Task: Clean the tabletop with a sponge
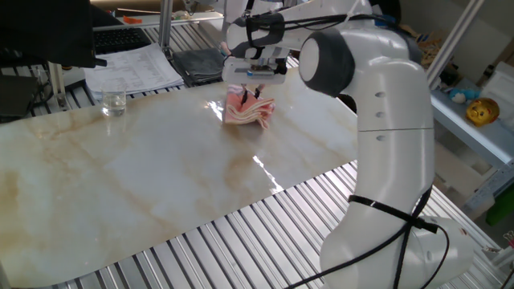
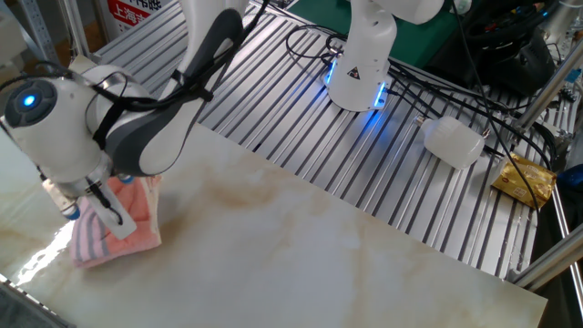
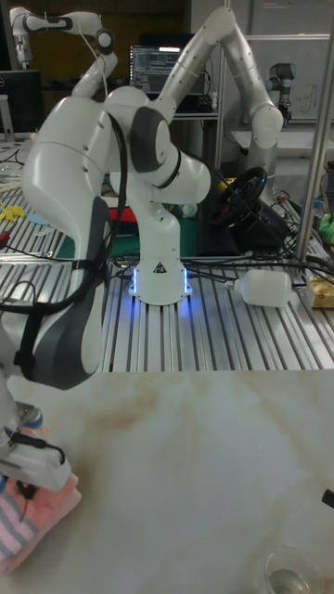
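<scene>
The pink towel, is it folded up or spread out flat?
Folded up. The towel sits bunched in layers under the gripper, its striped edge doubled over.
</scene>
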`<state>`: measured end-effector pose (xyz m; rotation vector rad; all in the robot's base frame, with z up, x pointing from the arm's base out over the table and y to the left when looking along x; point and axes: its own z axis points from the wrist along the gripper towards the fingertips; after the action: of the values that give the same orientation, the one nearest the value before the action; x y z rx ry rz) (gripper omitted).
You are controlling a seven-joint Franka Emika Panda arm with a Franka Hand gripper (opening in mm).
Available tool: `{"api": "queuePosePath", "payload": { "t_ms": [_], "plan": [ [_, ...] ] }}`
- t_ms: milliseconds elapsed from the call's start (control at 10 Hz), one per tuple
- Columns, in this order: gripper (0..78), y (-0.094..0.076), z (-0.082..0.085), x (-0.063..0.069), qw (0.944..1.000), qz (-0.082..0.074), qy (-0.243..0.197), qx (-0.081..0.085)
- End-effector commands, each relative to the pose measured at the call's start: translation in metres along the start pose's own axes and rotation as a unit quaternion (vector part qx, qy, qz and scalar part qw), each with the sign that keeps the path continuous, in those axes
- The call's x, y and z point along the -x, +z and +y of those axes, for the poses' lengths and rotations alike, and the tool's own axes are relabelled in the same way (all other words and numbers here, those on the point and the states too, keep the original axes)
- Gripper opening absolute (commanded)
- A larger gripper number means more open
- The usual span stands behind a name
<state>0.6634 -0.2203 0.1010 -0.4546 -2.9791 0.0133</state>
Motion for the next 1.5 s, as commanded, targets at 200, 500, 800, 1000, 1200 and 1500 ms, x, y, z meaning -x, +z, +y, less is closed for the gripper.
{"api": "queuePosePath", "payload": {
  "t_ms": [200, 500, 800, 1000, 1200, 1500],
  "plan": [
    [1.2, 0.006, 0.012, 0.031, 0.9999, 0.016, 0.002, -0.002],
    [1.2, 0.011, 0.014, 0.029, 0.9987, 0.039, 0.015, 0.029],
    [1.2, 0.017, 0.017, 0.006, 0.9983, 0.041, 0.029, 0.029],
    [1.2, 0.009, 0.028, -0.012, 0.9979, 0.043, 0.044, 0.022],
    [1.2, 0.013, 0.028, -0.032, 0.9978, 0.043, 0.047, 0.018],
    [1.2, 0.020, 0.024, -0.058, 0.9976, 0.049, 0.049, -0.003]
  ]
}}
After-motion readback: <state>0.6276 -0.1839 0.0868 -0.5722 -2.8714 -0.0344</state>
